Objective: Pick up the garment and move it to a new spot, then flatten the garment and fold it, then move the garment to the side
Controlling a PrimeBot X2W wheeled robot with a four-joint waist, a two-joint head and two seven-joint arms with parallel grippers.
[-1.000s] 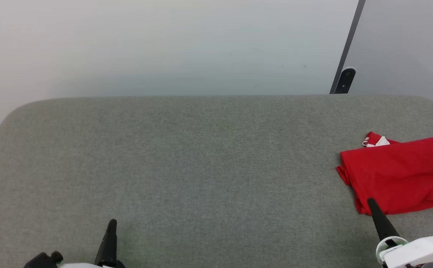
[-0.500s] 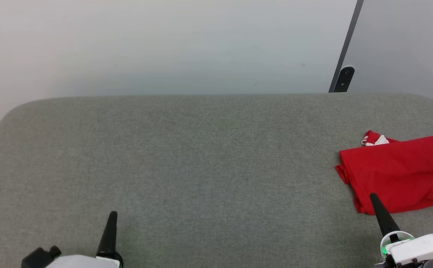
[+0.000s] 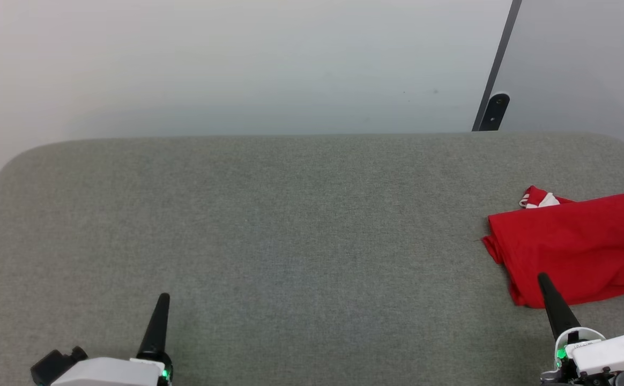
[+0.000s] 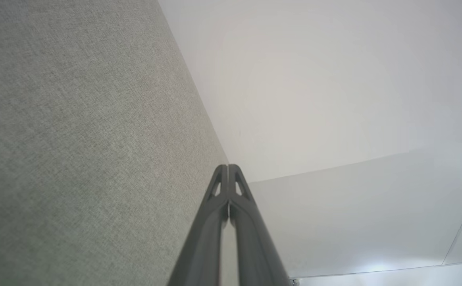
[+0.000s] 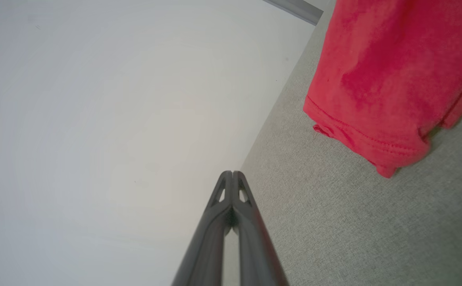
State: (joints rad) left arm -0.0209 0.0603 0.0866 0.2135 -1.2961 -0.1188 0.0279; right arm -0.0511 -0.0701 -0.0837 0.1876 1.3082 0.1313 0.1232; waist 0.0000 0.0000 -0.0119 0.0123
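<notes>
The worktop (image 3: 290,214) is covered in grey, coarse-woven matt cloth; the garment (image 3: 574,246) is soft red cloth; the fingers (image 4: 211,226) look smooth, matt dark plastic.

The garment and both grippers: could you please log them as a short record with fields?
garment: folded red bundle, white trim at far edge, on the right of the grey padded surface
left gripper: fingers shut, empty, over bare surface
right gripper: fingers shut, empty, beside the garment's near corner
</notes>
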